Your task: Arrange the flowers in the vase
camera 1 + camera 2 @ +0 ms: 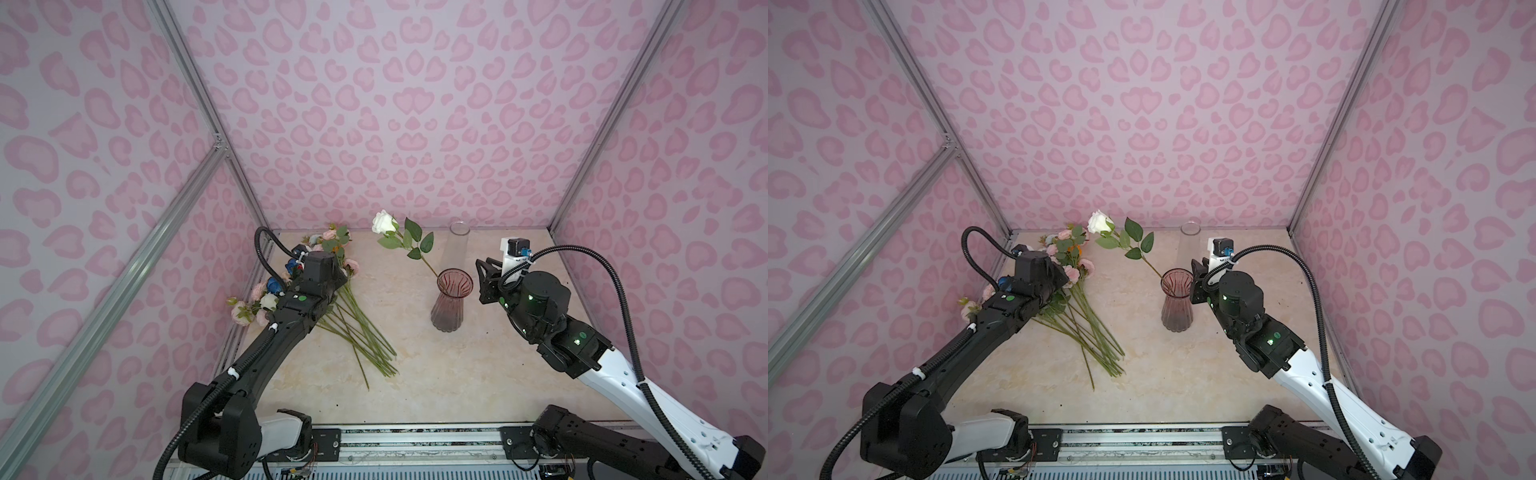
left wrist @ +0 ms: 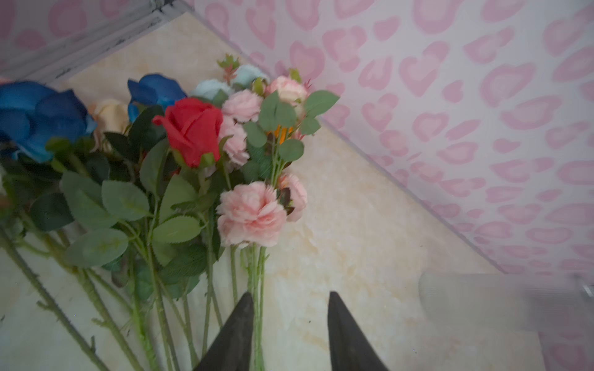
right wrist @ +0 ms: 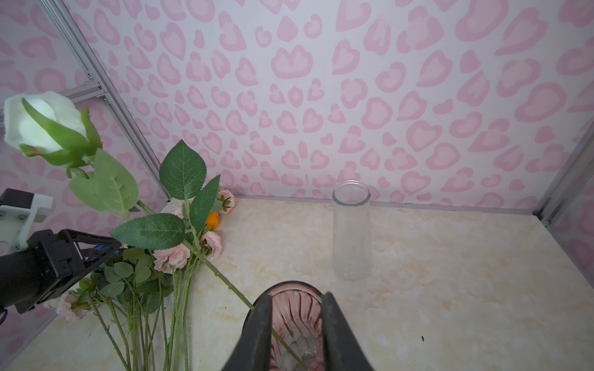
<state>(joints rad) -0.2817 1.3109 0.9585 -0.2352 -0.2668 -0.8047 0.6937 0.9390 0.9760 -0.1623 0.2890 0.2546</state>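
The vase (image 1: 451,307) (image 1: 1177,307) is ribbed pink glass and stands upright mid-table. A white rose (image 1: 384,222) (image 3: 41,125) has its stem in it and leans toward the back left. The other flowers (image 1: 353,328) (image 1: 1088,328) lie in a pile on the left, among them a red rose (image 2: 193,130), dark blue roses (image 2: 38,115) and pink peonies (image 2: 249,213). My left gripper (image 2: 290,294) hangs over their stems with its jaws apart, and a thin stem bundle (image 2: 258,289) lies on the table below. My right gripper (image 3: 297,294) (image 1: 480,281) is open by the vase's right rim.
A tall clear glass vase (image 1: 457,245) (image 3: 352,231) stands empty near the back wall, behind the pink one. Pink-patterned walls close in the marble-look table (image 1: 436,374) on three sides. A metal rail (image 1: 415,440) runs along the front edge.
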